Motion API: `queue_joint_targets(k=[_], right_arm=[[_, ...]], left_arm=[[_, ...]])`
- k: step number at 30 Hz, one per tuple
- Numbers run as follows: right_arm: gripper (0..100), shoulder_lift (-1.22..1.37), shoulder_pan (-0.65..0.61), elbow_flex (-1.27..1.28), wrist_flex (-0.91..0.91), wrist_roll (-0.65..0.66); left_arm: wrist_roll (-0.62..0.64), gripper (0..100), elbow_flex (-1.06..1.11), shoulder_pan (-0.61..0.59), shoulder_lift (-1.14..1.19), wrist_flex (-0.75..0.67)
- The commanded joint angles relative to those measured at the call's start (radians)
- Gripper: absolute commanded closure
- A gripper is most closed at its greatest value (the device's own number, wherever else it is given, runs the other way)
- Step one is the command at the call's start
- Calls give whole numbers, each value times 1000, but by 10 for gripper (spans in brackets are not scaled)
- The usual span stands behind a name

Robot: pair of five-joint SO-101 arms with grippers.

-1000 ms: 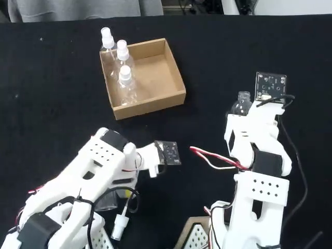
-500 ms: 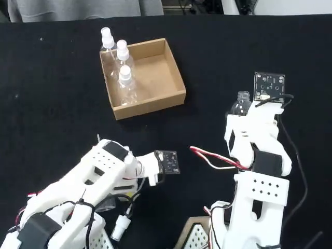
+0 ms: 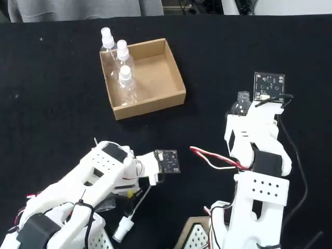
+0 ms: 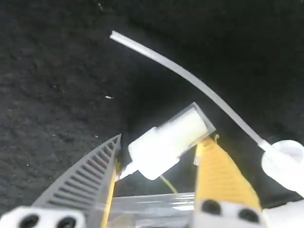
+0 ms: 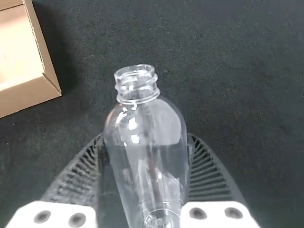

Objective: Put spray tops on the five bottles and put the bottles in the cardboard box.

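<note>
Only the right pincer holds a part, and both are on the robot's side of the cardboard box (image 3: 158,72).

The right pincer (image 5: 145,138) is closed around the body of an uncapped bottle (image 5: 142,118), one finger on each side. The bottle's bare neck points away from the wrist, and it sits well apart from the box, off its right-hand corner. The left pincer (image 4: 160,140) is still open around a white spray top (image 4: 166,145), which lies slantwise between the fingers and touches both. This is well apart from the box's near wall, toward the robot. A clear lying bottle (image 4: 152,204) rests just behind the fingers. A loose spray top (image 3: 120,230) lies on the black counter (image 3: 62,104) beside the left pincer, its thin tube curving toward the box. Three capped bottles (image 3: 126,85) stand along the box's left wall.
</note>
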Motion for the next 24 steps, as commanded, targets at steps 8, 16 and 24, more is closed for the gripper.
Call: queue_joint_targets(k=[8, 16, 24], right_arm=[[932, -31, 12, -13, -28, 12], [933, -31, 12, -13, -28, 12], [933, -31, 12, -12, -28, 12]], left_arm=[[5, 866, -8, 12, -6, -12], [25, 866, -59, -25, -11, -9], [110, 866, -134, -137, -3, -12]])
